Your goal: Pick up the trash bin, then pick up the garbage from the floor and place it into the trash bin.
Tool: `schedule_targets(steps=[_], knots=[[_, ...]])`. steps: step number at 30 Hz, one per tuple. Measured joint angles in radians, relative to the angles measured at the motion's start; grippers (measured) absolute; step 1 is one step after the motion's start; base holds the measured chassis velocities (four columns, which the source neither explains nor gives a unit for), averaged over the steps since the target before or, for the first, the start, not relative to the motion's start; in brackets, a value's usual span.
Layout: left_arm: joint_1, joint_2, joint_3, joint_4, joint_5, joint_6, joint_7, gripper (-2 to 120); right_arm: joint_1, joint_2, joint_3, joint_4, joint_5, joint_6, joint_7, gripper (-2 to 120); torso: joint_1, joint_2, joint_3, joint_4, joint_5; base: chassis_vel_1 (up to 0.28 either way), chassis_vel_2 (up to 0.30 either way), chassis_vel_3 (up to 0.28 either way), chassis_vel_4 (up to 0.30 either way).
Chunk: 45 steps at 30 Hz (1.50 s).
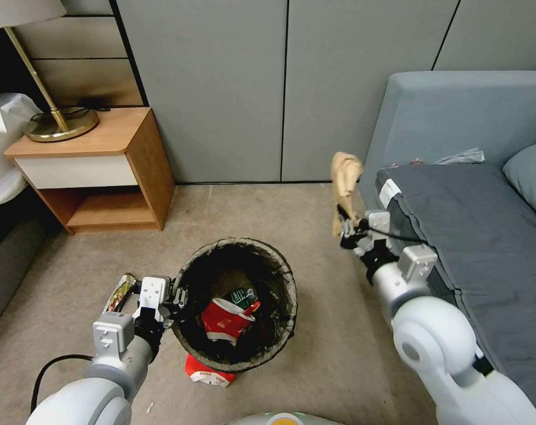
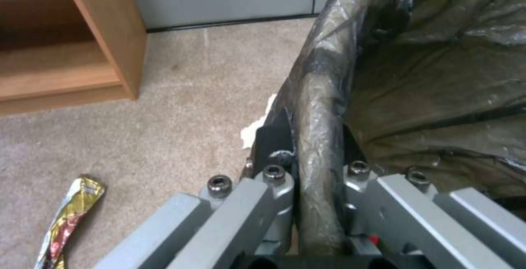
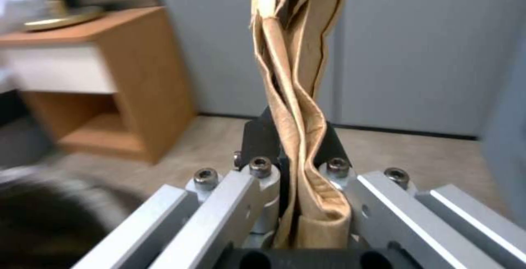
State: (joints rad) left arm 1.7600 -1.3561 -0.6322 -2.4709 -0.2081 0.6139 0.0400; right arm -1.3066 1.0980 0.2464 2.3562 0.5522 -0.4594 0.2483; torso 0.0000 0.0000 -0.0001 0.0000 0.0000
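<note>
Hands both clamped: left hand (image 2: 318, 170) pinched the trash bin (image 1: 235, 304) rim, right hand (image 3: 298, 166) gripped crumpled brown paper (image 3: 296, 75) beside the sofa (image 1: 486, 236).

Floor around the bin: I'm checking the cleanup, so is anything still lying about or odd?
Yes. A red carton lies against the bin, and a wrapper lies on the carpet by the left pincer. The right pincer holds brown paper aloft.

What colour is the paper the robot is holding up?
Light brown, like a paper bag. The crumpled brown paper shows best in the right wrist view, pinched in the right gripper.
</note>
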Motion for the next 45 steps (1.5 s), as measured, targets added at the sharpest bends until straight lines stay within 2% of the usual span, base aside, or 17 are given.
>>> schedule_targets(steps=[5, 13, 20, 32, 35, 36, 39, 40, 43, 44, 45], knots=[[-0.002, -0.002, 0.004, 0.002, 0.004, 0.001, 0.0, 1, -0.007, -0.037, -0.059, 0.055, 0.027, -0.015, -0.087, 0, 0.0, 0.0, 0.0, 0.0, 0.0, 0.0, 0.0, 0.0, 0.0], [-0.005, -0.005, 0.006, 0.002, 0.007, 0.001, 0.001, 1, 0.006, -0.101, -0.206, 0.067, 0.031, -0.015, -0.103, 0, 0.0, 0.0, 0.0, 0.0001, -0.0001, 0.0, 0.0, 0.0, 0.0], [-0.005, -0.009, 0.008, 0.002, 0.011, 0.002, 0.002, 1, 0.028, -0.109, -0.306, 0.038, 0.038, 0.018, -0.116, 0, 0.0, 0.0, 0.0, 0.0, 0.0, 0.0, 0.0, 0.0, 0.0], [-0.004, -0.013, 0.012, 0.001, 0.015, 0.002, 0.004, 1, 0.066, -0.108, -0.432, -0.013, 0.034, 0.005, -0.112, 0, 0.0, 0.0, 0.0, 0.0, 0.0, 0.0, 0.0, 0.0, 0.0], [-0.003, -0.014, 0.012, 0.0, 0.017, 0.002, 0.005, 1, 0.071, -0.106, -0.456, -0.016, 0.033, -0.009, -0.096, 11, 0.0, 0.0, 0.0, 0.0, 0.0, 0.0, 0.0, 0.0, 0.0], [-0.003, -0.014, 0.012, 0.0, 0.017, 0.002, 0.005, 1, 0.071, -0.106, -0.456, -0.016, 0.033, -0.009, -0.096, 11, 0.0, 0.0, 0.0, 0.0, 0.0, 0.0, 0.0, 0.0, 0.0], [-0.002, -0.015, 0.012, -0.002, 0.019, 0.002, 0.005, 1, 0.073, -0.107, -0.462, -0.017, 0.033, -0.014, -0.081, 26, 0.0, 0.0, 0.0, 0.0, 0.0, 0.0, 0.0, 0.0, 0.0], [-0.002, -0.015, 0.012, -0.002, 0.019, 0.002, 0.005, 1, 0.073, -0.107, -0.462, -0.017, 0.033, -0.014, -0.081, 26, 0.0, 0.0, 0.0, 0.0, 0.0, 0.0, 0.0, 0.0, 0.0], [-0.002, -0.015, 0.013, -0.003, 0.026, 0.003, 0.005, 1, 0.075, -0.108, -0.46, -0.017, 0.029, -0.014, -0.072, 41, 0.0, 0.0, 0.0, 0.0, 0.0, 0.0, 0.0, 0.0, 0.0], [-0.002, -0.015, 0.013, -0.003, 0.026, 0.003, 0.005, 1, 0.075, -0.108, -0.46, -0.017, 0.029, -0.014, -0.072, 41, 0.0, 0.0, 0.0, 0.0, 0.0, 0.0, 0.0, 0.0, 0.0], [-0.002, -0.015, 0.013, -0.003, 0.026, 0.003, 0.005, 1, 0.074, -0.109, -0.456, -0.016, 0.021, -0.012, -0.072, 46, 0.0, 0.0, 0.0, 0.0001, 0.0, 0.0, 0.0, 0.0, 0.0]])
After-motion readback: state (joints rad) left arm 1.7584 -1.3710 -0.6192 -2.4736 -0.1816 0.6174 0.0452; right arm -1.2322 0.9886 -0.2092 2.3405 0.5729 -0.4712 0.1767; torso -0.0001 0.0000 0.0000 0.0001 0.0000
